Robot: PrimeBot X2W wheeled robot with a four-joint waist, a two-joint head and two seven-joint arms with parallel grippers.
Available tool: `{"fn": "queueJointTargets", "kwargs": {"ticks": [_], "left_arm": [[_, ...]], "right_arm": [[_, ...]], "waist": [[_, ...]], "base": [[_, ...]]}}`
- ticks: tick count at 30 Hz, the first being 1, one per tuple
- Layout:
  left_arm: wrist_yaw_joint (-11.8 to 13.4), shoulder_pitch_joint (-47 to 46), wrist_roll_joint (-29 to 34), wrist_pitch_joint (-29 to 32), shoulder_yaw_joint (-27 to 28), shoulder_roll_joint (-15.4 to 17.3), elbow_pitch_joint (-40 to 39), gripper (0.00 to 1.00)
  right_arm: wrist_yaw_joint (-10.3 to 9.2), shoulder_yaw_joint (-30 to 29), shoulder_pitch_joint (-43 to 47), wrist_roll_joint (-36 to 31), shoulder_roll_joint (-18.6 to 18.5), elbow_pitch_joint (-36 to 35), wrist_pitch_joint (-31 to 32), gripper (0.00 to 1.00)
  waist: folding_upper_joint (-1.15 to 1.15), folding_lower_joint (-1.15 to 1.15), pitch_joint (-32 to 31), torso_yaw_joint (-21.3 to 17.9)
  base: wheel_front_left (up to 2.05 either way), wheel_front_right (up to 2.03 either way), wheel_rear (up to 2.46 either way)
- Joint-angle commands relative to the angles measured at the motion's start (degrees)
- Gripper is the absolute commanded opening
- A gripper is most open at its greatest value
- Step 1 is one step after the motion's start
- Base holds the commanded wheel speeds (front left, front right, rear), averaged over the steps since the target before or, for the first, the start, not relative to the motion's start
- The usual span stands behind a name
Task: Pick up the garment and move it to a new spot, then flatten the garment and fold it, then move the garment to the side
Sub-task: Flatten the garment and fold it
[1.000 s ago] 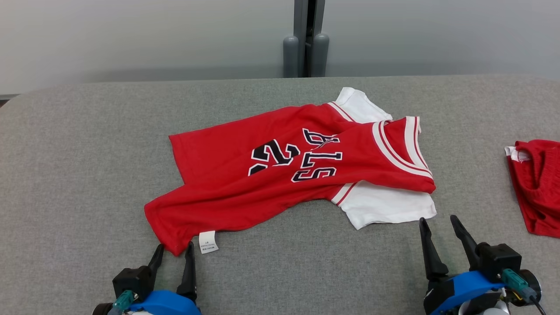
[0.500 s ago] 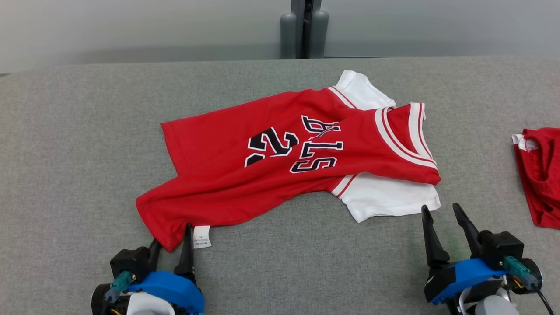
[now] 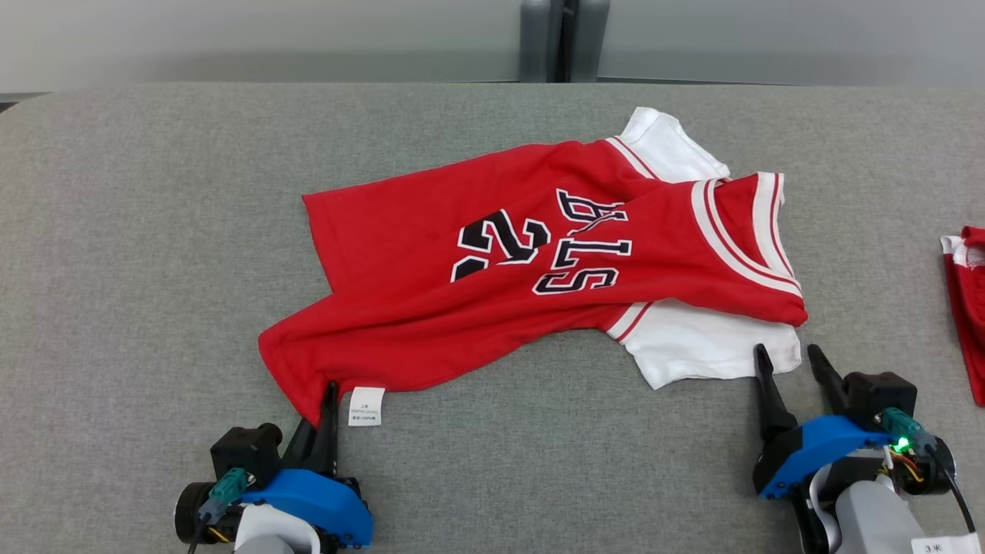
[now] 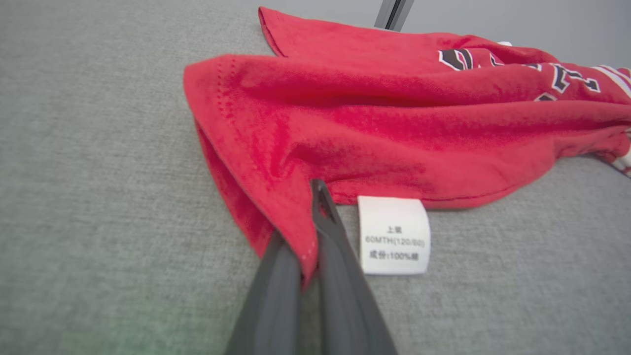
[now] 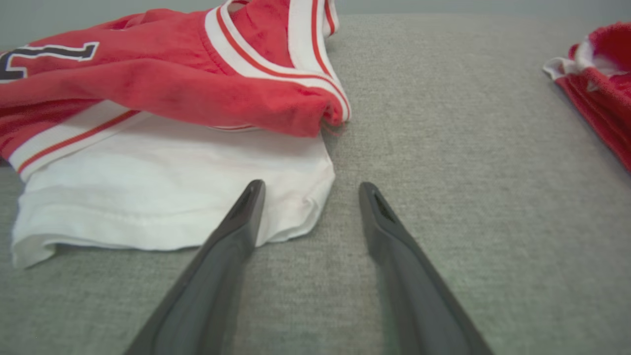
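The left hand (image 3: 327,396) pinches only the shirt's (image 3: 539,254) corner while the right hand (image 3: 788,354) is open and empty, so lifting may slip it.

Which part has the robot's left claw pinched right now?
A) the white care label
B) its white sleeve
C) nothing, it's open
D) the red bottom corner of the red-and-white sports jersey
D: the left gripper is shut on the red hem corner of the red-and-white sports jersey; the white care label lies free beside the dark fingers.
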Motion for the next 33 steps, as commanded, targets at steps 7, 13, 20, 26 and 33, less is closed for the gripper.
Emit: {"fn": "queueJointTargets", "kwargs": {"ticks": [7,13,20,26,33], "left_arm": [[0.0,-0.2,0.5,0.2,-0.3,0.1,0.2,0.0],[0.0,1.0,0.5,0.1,-0.4,0.5,-2.7,0.0],[0.0,1.4,0.2,0.0,-2.9,3.6,-12.6,0.0],[0.0,-2.6,-0.9,0.0,-4.5,9.3,-22.2,0.0],[0.0,-13.0,-5.1,2.0,-6.9,18.5,-30.5,0.0]], "right_arm": [[0.09,4.0,-2.0,2.4,0.7,10.5,0.6,0.0],[0.01,3.1,-1.0,6.7,0.1,2.8,-0.1,0.0],[0.01,0.6,0.8,12.8,-0.1,-14.0,-0.1,0.0],[0.01,-0.3,-1.2,17.0,-1.5,-26.8,-0.1,0.0],[0.01,2.6,-9.1,20.0,-7.6,-38.6,-0.1,0.0]], "waist": [[0.0,0.0,0.2,1.1],[0.0,0.0,-1.6,0.3],[0.0,0.0,-6.4,-0.1],[0.0,0.0,-11.8,-0.1],[0.0,0.0,-15.1,-0.6]], "base": [[0.0,0.0,0.0],[0.0,0.0,0.0],[0.0,0.0,0.0],[0.0,0.0,0.0],[0.0,0.0,0.0]]}}
